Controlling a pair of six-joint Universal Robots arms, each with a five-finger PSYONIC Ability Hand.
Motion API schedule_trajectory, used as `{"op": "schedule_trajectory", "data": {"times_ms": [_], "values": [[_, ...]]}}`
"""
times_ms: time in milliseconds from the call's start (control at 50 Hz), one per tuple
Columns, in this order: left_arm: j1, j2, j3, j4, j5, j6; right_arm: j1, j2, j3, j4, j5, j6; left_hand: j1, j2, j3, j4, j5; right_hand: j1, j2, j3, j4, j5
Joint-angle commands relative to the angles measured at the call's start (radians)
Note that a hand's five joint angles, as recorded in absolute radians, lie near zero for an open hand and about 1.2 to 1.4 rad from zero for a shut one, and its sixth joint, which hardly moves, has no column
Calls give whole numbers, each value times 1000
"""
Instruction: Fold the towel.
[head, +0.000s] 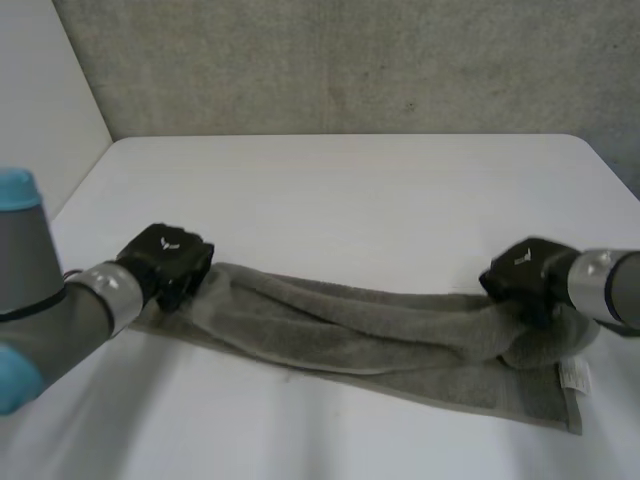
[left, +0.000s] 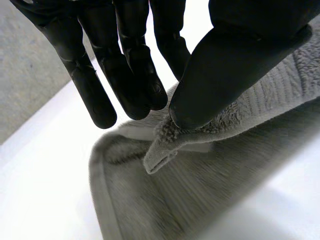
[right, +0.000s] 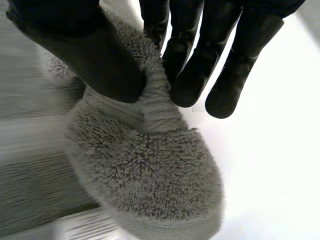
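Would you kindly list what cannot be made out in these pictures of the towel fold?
Head view: fingers of left hand and right hand, hidden by the hands' own backs.
Head view: print on the towel label, too small.
Left wrist view: towel edge beneath the thumb, covered by it.

The left hand pinches a raised corner of the grey towel between thumb and straight fingers, above the table.
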Motion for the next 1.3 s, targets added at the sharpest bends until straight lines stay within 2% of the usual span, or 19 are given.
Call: {"op": "schedule_trajectory", "data": {"times_ms": [20,60,100,120,160,280,340,460,520,560,700,720,740,760,780,840,1060,1220,1300], "values": [[-32,-132,327,94,-51,-46,42,127,-313,-118,56,112,208,179,180,179,195,81,72,66,58,68],[-35,-143,411,113,-64,-75,70,151,-412,-151,68,149,208,179,180,179,195,81,72,66,58,68],[-45,-150,574,154,-91,-141,104,180,-605,-247,90,227,208,179,180,179,195,81,72,66,58,68],[-45,-150,575,154,-91,-141,104,180,-606,-247,90,228,208,179,180,179,195,81,72,66,58,68],[-53,-140,697,227,-114,-220,116,177,-741,-389,93,319,208,179,180,179,195,81,72,66,58,68],[-55,-77,802,402,-192,-359,127,109,-784,-632,108,473,208,179,180,179,195,81,72,66,58,68],[-55,-67,807,424,-210,-377,132,97,-772,-631,108,481,208,179,180,179,195,81,72,66,58,68],[-35,-54,732,410,-222,-388,133,95,-711,-453,88,459,208,179,180,179,195,81,72,66,58,68],[-27,-21,528,391,-193,-382,122,118,-639,-271,73,369,208,179,180,179,195,81,72,66,58,68],[-24,-17,464,389,-167,-380,121,123,-601,-228,76,334,208,179,180,179,195,81,72,66,58,68],[-27,-37,219,384,-68,-382,119,118,-470,-218,73,280,208,179,180,179,195,81,72,66,58,68],[-33,-47,168,387,-53,-382,119,111,-453,-221,70,280,118,89,90,89,106,81,72,66,58,68],[-39,-57,131,392,-41,-383,121,100,-445,-221,70,281,-484,-513,-513,-513,-497,81,72,66,58,68],[-39,-57,130,392,-41,-383,121,100,-445,-221,70,281,-490,-519,-519,-519,-503,81,72,66,58,68],[-45,-63,103,394,-36,-386,127,83,-439,-221,70,281,-798,-827,-827,-828,-811,81,72,66,58,68],[-74,-84,83,404,-32,-390,132,50,-438,-220,71,284,-951,-980,-979,-980,-963,81,72,66,58,68],[-176,-95,78,437,-33,-434,195,-73,-450,-210,96,294,-934,-963,-962,-963,-946,81,72,66,58,68],[-258,-121,97,443,-32,-648,253,-141,-473,-172,143,389,-928,-957,-956,-957,-940,81,72,66,58,68],[-286,-142,109,449,-33,-698,285,-153,-484,-143,151,393,-925,-954,-953,-954,-937,81,72,66,58,68]]}}
